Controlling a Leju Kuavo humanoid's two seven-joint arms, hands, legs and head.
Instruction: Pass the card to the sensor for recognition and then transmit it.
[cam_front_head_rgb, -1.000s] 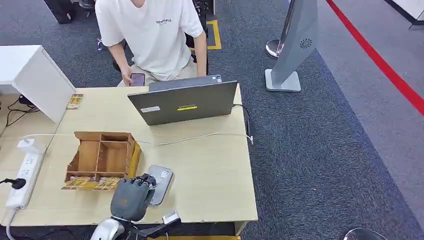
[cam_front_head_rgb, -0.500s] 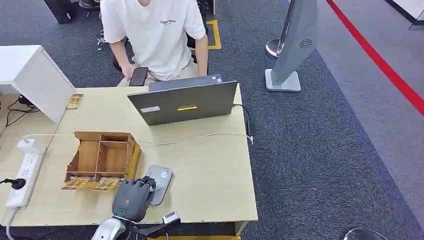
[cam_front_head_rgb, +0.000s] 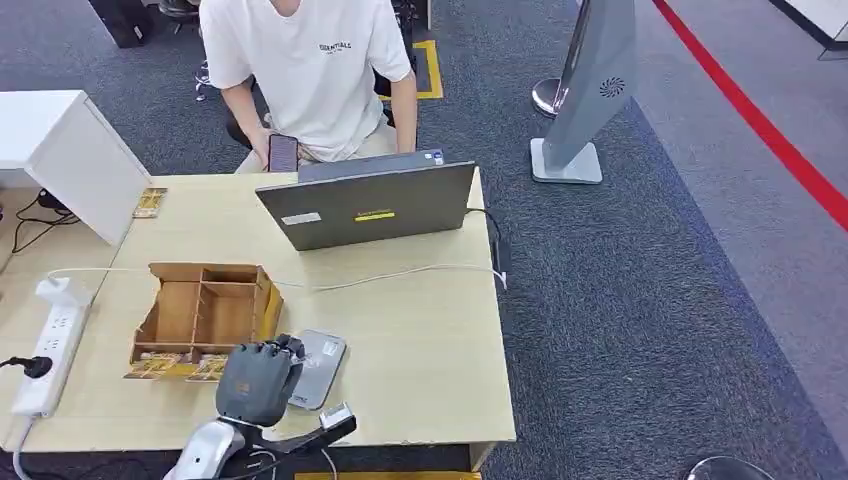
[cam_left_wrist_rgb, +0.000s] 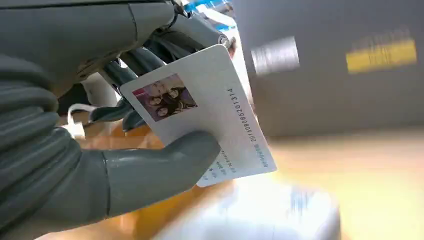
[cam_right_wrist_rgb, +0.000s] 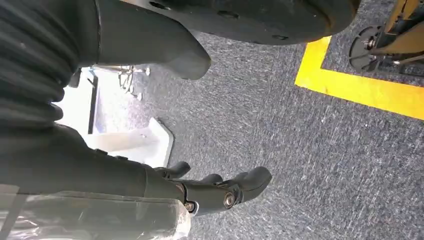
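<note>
Our left hand (cam_front_head_rgb: 260, 383) has drifted slightly left off the sensor (cam_front_head_rgb: 320, 355), card (cam_left_wrist_rgb: 210, 112) still pinched between thumb and fingers, held above the desk (cam_front_head_rgb: 420, 330). Scan looks done; handover next. Right hand (cam_right_wrist_rgb: 220, 192) hangs empty, fingers apart.

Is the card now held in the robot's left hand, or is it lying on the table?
Held. The left hand grips the card between thumb and fingers, above the grey sensor.
</note>
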